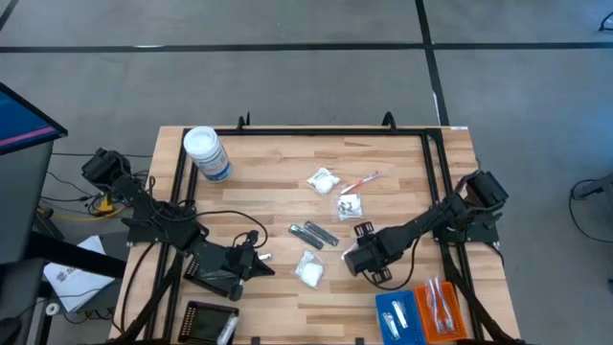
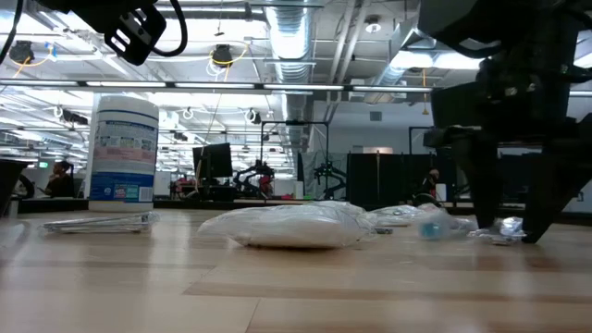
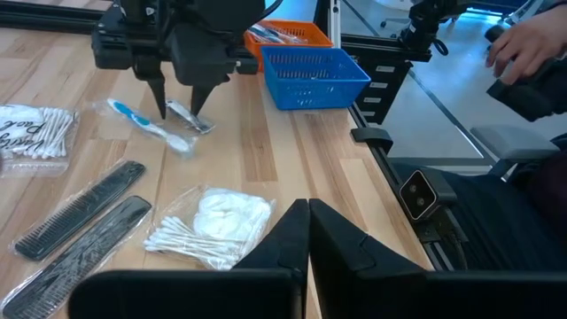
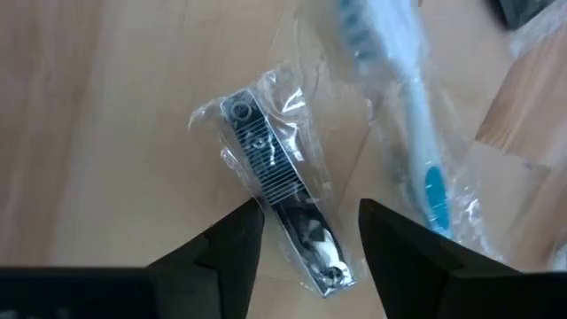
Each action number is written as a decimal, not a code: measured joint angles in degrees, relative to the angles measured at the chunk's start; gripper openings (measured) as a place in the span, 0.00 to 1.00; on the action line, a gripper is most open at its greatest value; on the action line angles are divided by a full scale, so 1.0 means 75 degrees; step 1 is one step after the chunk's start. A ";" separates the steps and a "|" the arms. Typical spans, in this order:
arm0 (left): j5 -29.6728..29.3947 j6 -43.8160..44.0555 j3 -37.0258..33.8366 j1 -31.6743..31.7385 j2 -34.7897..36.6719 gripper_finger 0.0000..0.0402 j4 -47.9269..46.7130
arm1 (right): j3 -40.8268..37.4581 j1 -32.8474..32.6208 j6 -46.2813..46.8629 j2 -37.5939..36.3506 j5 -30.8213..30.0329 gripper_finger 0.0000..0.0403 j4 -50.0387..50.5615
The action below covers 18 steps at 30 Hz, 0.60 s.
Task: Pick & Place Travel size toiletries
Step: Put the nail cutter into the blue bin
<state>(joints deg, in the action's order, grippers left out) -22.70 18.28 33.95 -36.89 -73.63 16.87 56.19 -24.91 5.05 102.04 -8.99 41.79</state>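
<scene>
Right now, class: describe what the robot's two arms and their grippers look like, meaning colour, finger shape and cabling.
Both arms are dark, nearly black, built of blocky jointed segments. The left gripper ends in two flat black fingers with angled tips. The right gripper has matching black wedge-shaped fingers. Thin black cables loop along each arm, a loose loop showing near the left arm and another under the right arm.
</scene>
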 joint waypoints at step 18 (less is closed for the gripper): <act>0.0000 -0.0056 0.0003 0.0001 0.0000 0.00 -0.0001 | 0.1793 0.0373 0.1211 -0.0004 -0.1120 0.10 0.1657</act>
<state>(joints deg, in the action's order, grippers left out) -22.70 17.86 33.98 -36.88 -73.63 16.86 69.64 -22.11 14.13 102.01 -17.39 54.21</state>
